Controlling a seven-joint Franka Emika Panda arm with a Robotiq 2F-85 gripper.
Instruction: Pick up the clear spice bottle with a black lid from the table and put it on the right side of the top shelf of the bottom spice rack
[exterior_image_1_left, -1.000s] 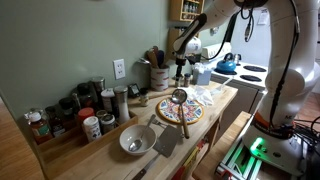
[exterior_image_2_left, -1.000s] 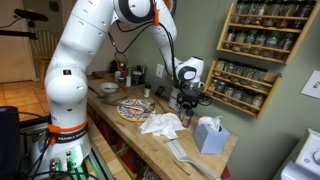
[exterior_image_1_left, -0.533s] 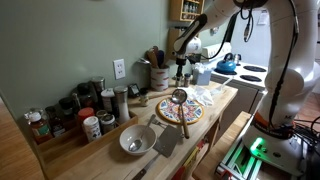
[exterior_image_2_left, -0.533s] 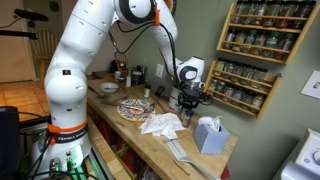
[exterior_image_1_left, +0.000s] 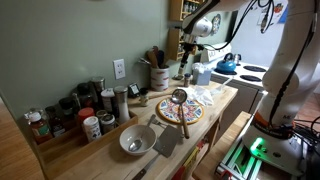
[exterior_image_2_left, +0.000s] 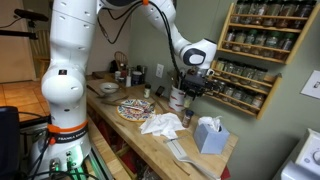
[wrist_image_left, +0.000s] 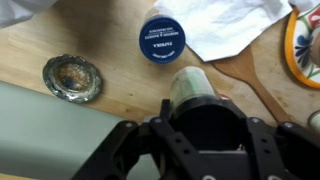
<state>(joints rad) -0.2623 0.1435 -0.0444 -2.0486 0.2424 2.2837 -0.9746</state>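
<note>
The spice bottle (wrist_image_left: 190, 85) is a small clear jar with a black lid, and my gripper (wrist_image_left: 205, 112) is shut on it. It hangs above the light-wood table (wrist_image_left: 110, 60). In both exterior views the gripper (exterior_image_1_left: 186, 62) (exterior_image_2_left: 190, 88) is raised off the table (exterior_image_2_left: 150, 135) with the bottle mostly hidden between the fingers. The bottom spice rack (exterior_image_2_left: 242, 90) is on the wall just right of the gripper. Its top shelf (exterior_image_2_left: 248, 72) holds a row of small jars, at about gripper height.
Below the gripper are a blue-lidded container (wrist_image_left: 162, 38), a round silver dish (wrist_image_left: 72, 77) and a white cloth (exterior_image_2_left: 160, 123). A painted plate (exterior_image_1_left: 180, 112), metal bowl (exterior_image_1_left: 136, 140), utensil crock (exterior_image_1_left: 158, 75), tissue box (exterior_image_2_left: 210, 133) and a smaller upper rack (exterior_image_2_left: 262, 28) are nearby.
The gripper has lifted from the table with the bottle in it and now sits higher, nearer the lower rack's top shelf. Nothing else moved.
</note>
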